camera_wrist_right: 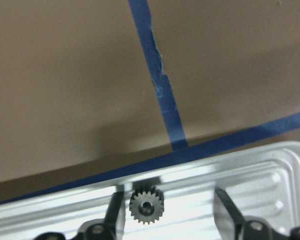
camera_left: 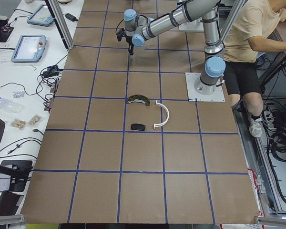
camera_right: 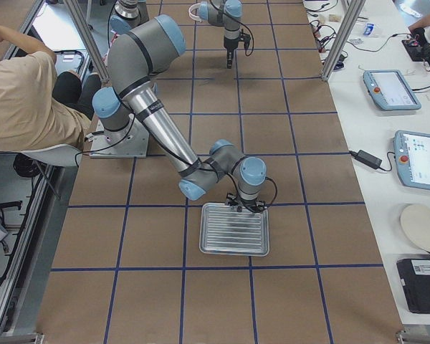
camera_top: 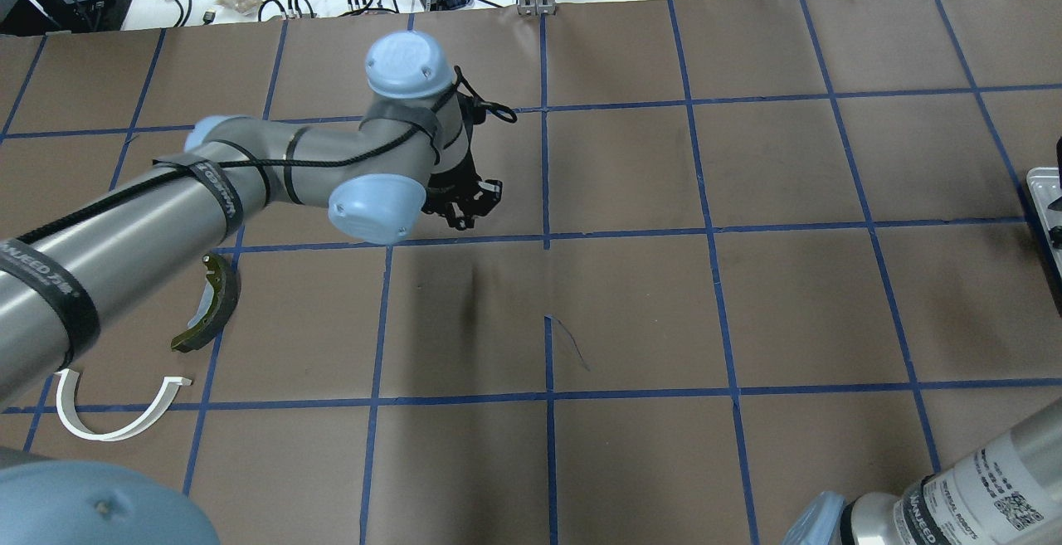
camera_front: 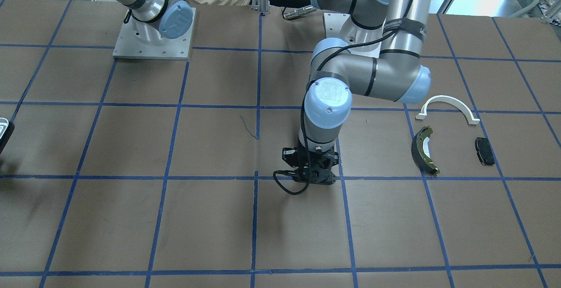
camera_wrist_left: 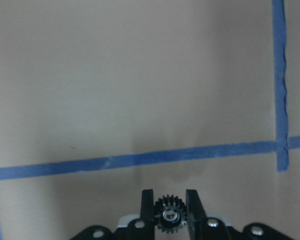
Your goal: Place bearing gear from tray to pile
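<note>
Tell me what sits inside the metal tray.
One small dark gear lies on the ribbed floor of the tray, between the open fingers of the right tool. The side view shows no other part, but the tool covers the far edge.

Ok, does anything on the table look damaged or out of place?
Only a thin dark curved mark on the brown paper table cover, beside the central blue tape line; scratch or tear, I cannot tell.
</note>
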Motion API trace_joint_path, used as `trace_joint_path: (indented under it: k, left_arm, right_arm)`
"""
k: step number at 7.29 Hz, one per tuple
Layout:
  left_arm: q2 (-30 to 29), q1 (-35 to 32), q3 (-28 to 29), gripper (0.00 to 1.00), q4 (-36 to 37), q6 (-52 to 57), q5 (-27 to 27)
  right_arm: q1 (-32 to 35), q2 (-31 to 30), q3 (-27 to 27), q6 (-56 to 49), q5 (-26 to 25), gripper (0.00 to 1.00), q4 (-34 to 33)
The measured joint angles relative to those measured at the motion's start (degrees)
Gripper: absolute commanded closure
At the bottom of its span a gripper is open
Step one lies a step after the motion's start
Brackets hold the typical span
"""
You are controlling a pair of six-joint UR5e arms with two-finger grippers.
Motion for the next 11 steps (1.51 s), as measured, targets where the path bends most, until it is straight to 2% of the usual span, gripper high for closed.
trace_joint_path:
  k: [2, 5, 6, 8, 11]
  left_arm:
    - [1.3, 8.4, 7.7, 1.00, -11.7, 11.5, 2.0]
    - [2.0, 24.6, 8.9, 1.00, -15.3, 30.7, 2.6]
    - [2.0, 28.8, 7.8, 1.00, -14.9, 35.6, 2.7]
    - [1.1, 37.8, 4.2, 1.00, -10.4, 43.2, 2.8]
    - [0.4, 43.0, -3.9, 1.00, -0.6, 46.6, 2.8]
  right_arm:
    - [0.0, -0.2, 0.0, 1.1, -0.4, 0.70, 0.2]
    - [0.0, -0.6, -0.1, 3.2, -0.5, 0.89, 0.8]
    - [0.1, -1.3, -0.2, 4.7, -0.6, 0.95, 1.2]
    - [0.7, -4.0, -0.3, 15.7, -1.4, 0.95, 4.3]
    - [7.9, -9.3, 0.1, 33.4, -0.8, 0.94, 7.4]
